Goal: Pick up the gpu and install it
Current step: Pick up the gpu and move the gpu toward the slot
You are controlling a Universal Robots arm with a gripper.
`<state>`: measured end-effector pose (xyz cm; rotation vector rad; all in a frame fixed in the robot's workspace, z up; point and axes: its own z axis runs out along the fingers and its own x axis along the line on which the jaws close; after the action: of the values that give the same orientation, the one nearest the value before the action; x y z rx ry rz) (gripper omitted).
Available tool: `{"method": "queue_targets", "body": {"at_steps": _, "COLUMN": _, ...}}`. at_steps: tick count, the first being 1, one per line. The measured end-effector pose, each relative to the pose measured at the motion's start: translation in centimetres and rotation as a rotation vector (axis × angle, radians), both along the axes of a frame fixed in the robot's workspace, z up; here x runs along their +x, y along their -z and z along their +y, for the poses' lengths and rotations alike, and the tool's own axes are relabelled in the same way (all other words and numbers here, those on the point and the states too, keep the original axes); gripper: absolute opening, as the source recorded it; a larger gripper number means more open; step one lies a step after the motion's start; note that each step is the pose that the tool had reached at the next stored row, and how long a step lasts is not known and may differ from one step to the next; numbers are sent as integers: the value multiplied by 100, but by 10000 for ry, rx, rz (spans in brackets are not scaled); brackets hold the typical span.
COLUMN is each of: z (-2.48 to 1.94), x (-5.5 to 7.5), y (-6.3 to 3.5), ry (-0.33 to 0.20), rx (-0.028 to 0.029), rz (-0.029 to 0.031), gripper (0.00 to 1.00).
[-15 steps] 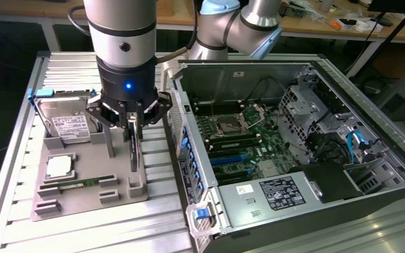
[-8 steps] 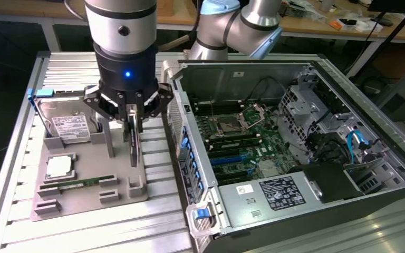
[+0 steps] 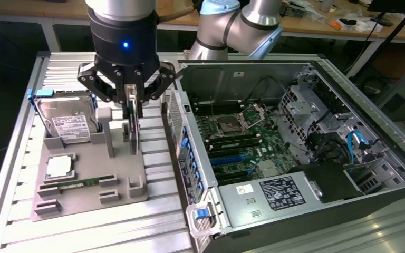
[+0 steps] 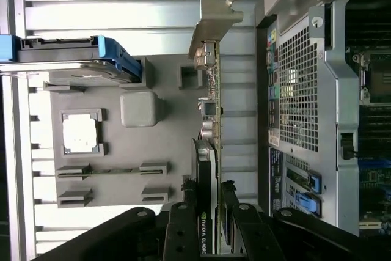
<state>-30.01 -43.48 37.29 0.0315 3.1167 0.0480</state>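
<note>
I have the arm pointing straight down over the grey fixture tray [image 3: 83,196]. The gripper [image 3: 132,113] has its 2 fingers [image 4: 182,224] clamped on the gpu [image 4: 211,108]. The gpu hangs on edge above that tray, over the side nearest the open computer case [image 3: 273,132].

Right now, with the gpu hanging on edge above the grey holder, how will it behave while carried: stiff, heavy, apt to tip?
The gpu is a thin rigid board, so it will probably stay stiff. Its metal bracket sits at one end, so it may hang unevenly. Bare components show on it, so it is likely fragile.
</note>
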Motion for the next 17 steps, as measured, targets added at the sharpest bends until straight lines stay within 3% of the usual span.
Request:
{"method": "queue_targets", "body": {"at_steps": 9, "z": 0, "x": 0, "y": -418, "ry": 0, "rx": -2, "rz": -37, "gripper": 27}}
{"method": "queue_targets", "body": {"at_steps": 17, "z": 0, "x": 0, "y": -724, "ry": 1, "rx": -1, "rz": -73, "gripper": 27}}
